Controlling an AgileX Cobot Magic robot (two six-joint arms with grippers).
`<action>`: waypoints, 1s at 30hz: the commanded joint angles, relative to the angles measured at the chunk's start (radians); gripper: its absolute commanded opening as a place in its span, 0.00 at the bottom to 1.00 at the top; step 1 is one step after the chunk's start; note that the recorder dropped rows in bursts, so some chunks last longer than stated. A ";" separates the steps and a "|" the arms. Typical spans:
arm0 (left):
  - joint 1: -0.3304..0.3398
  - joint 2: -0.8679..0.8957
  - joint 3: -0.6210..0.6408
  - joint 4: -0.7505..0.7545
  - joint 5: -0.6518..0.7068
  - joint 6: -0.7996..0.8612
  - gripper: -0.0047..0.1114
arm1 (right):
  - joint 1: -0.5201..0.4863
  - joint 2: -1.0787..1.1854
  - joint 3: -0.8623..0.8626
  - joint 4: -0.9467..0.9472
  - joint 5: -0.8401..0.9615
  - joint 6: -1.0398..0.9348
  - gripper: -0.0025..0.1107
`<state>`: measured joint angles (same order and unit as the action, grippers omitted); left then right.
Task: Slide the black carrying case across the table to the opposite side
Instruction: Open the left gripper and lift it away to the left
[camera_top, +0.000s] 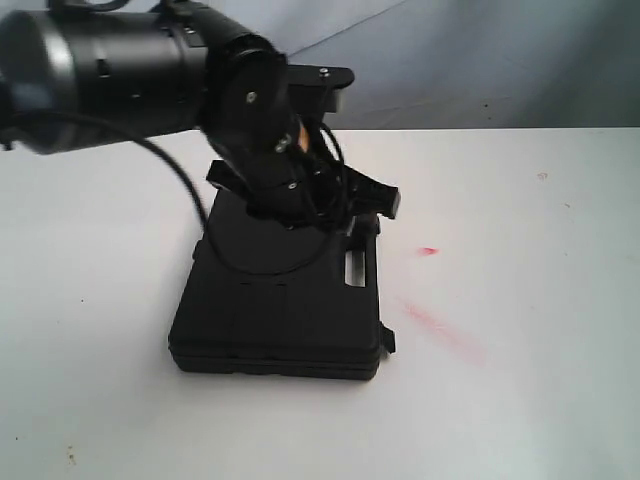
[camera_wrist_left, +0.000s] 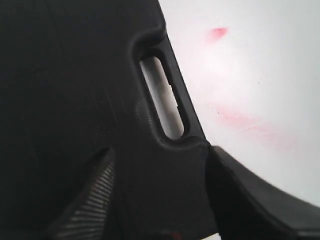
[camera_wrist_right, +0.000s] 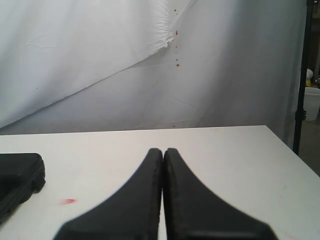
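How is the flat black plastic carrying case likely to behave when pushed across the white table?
The flat black plastic carrying case looks rigid, so it should probably slide as one piece. Lying low and wide on the smooth white table, it seems unlikely to tip. Pushed near its handle slot, off-centre, it may swivel.

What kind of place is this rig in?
Probably a lab test bench: a plain white table with red smears, a white cloth backdrop hung behind it, and a dark stand pole beside.
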<state>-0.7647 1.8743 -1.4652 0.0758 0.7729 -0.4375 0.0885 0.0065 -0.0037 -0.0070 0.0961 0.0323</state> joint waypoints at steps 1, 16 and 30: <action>0.039 -0.178 0.217 0.009 -0.185 -0.005 0.50 | -0.008 -0.007 0.004 0.002 -0.003 -0.002 0.02; 0.286 -0.771 0.798 0.009 -0.461 -0.001 0.12 | -0.008 -0.007 0.004 0.002 -0.003 0.001 0.02; 0.481 -1.157 1.029 0.009 -0.455 0.108 0.04 | -0.008 -0.007 0.004 0.002 -0.003 0.001 0.02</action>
<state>-0.3075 0.7730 -0.4716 0.0840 0.3247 -0.3696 0.0885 0.0065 -0.0037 -0.0070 0.0961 0.0323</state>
